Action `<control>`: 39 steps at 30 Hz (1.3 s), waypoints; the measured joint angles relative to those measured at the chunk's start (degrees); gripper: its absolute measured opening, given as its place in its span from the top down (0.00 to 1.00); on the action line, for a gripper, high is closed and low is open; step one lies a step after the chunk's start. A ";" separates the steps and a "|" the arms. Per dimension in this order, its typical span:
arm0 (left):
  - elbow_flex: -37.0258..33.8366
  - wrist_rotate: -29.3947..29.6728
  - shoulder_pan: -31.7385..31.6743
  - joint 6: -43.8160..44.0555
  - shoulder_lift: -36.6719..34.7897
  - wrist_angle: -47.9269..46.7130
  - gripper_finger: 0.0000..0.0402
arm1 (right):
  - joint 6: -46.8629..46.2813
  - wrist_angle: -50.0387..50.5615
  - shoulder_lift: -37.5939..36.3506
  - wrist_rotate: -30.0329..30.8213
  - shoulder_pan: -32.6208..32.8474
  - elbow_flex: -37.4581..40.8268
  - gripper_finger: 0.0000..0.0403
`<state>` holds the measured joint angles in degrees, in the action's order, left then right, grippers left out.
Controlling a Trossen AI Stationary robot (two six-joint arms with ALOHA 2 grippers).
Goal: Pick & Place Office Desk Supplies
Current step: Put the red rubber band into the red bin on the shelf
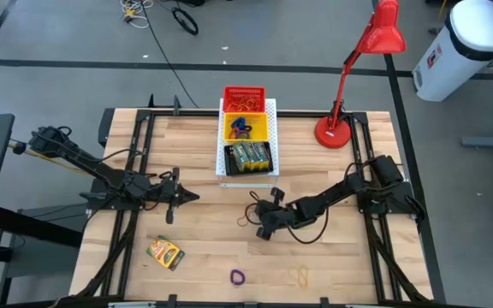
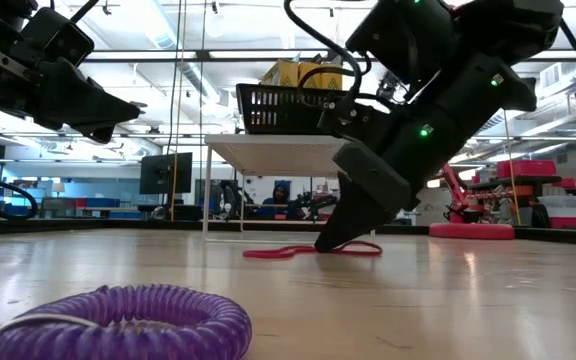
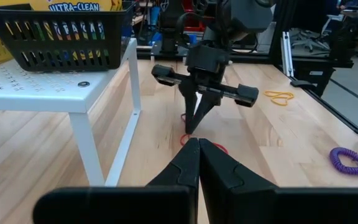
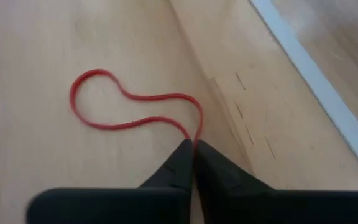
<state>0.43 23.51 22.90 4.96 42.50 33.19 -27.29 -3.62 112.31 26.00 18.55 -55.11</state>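
Note:
A thin red rubber band (image 4: 129, 106) lies on the wooden table in front of the white board; it also shows in the high view (image 1: 245, 219). My right gripper (image 4: 194, 146) is shut on one end of it, tips at the table (image 2: 330, 240). My left gripper (image 1: 195, 198) is shut and empty, above the table left of the centre, pointing toward the right gripper (image 3: 194, 121). A yellow-and-green crayon box (image 1: 167, 252), a purple coil loop (image 1: 237, 276) and a yellowish rubber band (image 1: 299, 275) lie near the table's front edge. My right gripper pinches the red rubber band's near end (image 4: 193, 134) between its two fingertips, where both strands run together. The fingers slant down from the table's right side. The rest of the band lies slack in a loop on the table.
A white perforated board (image 1: 268, 107) on legs at the far centre carries a red basket (image 1: 244, 90), a yellow basket (image 1: 259, 130) with loops and a black basket (image 1: 248, 158) with crayon boxes. A red desk lamp (image 1: 349, 128) stands at the far right.

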 joint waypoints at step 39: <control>0.00 0.00 0.01 0.01 0.02 0.02 0.98 | 34.22 7.95 -34.27 6.28 -19.26 -11.22 1.00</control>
<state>0.43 23.51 22.91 4.97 42.52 33.21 6.93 4.33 78.05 32.28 -0.71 -66.33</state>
